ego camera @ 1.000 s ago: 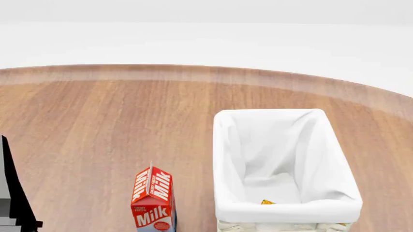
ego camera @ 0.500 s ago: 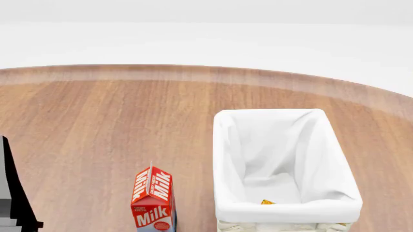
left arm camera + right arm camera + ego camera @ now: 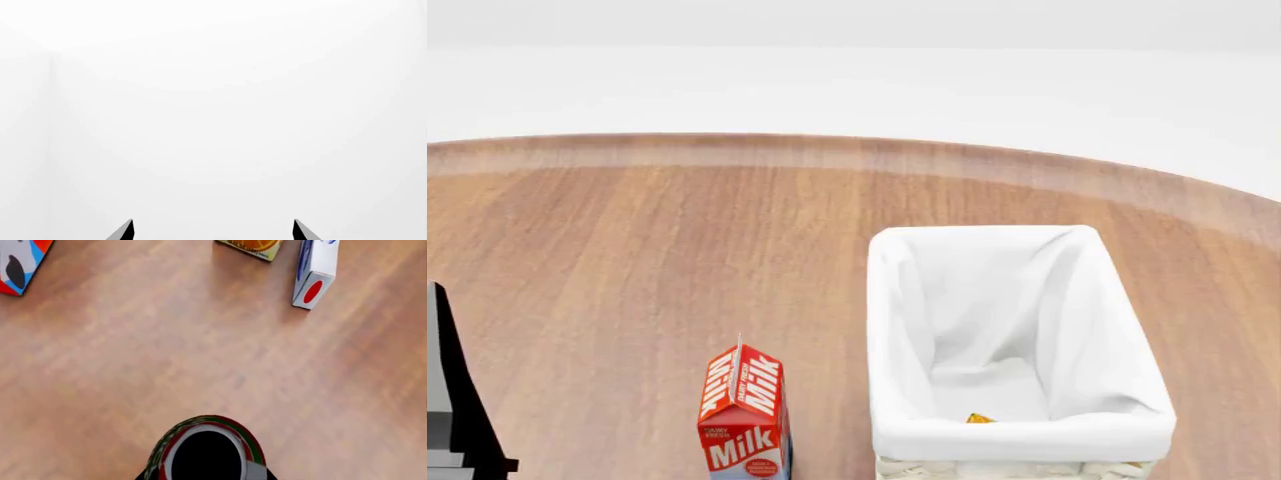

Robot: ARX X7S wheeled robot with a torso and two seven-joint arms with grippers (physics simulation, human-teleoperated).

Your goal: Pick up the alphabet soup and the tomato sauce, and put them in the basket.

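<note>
Left gripper [image 3: 212, 231]: my two dark fingertips [image 3: 123, 231] stood well apart, with nothing between them, facing only blank white background.

Left arm [image 3: 454, 410]: in the head view only a dark sliver of it showed at the left edge, above the wooden table [image 3: 641, 250].

Right gripper: my own fingers hardly showed in the right wrist view, so I could not tell whether they were apart or clamped.

Tomato sauce [image 3: 207, 447]: the red-and-green can sat right under my right wrist camera, seen end on, its rim ringed red and green around a pale band; its centre looked dark. Whether I was gripping it I could not tell. It was over bare wood, not in the basket.

Basket [image 3: 1014, 435]: it stood on the table at the right of the head view, its white cloth liner folded over the rim. A small yellow-orange bit [image 3: 978, 418] peeked out at the near inner wall; too little showed to name it.

Alphabet soup: I could not make it out for certain in any view.

Milk carton [image 3: 745, 410]: upright, just left of the basket, apart from it.

Other cartons: an orange-printed one [image 3: 252, 246] and a blue-and-white one with a red oval [image 3: 313, 272] lay near each other on the wood, well apart from the can; a third [image 3: 19, 262] sat off at the frame's corner.
</note>
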